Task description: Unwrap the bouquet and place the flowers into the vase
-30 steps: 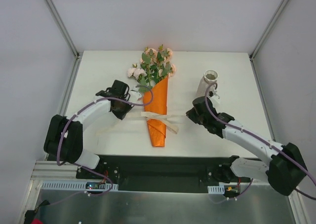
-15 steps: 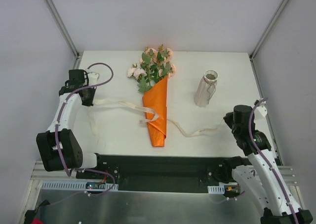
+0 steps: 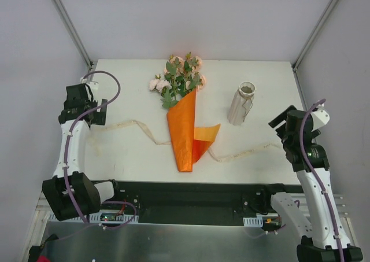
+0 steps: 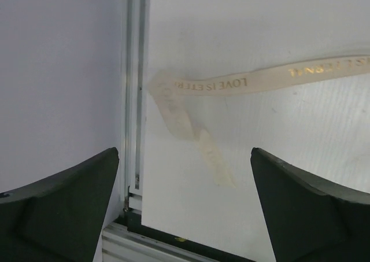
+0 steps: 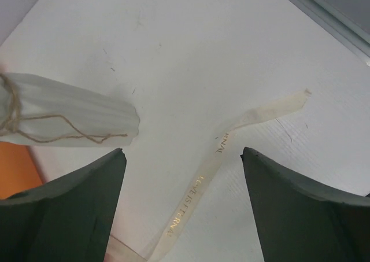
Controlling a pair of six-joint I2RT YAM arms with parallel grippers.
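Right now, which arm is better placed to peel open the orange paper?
Probably the right. The loose flap of the orange paper opens toward the right gripper, which is open; the left gripper sits on the closed side.

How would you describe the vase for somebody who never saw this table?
On the white table, an orange paper cone of peach-pink roses lies in the middle. Right of it, apart from it, stands the small cream vase. Its ribbed body and the thin twine around its neck set it apart from the flat cream ribbon.
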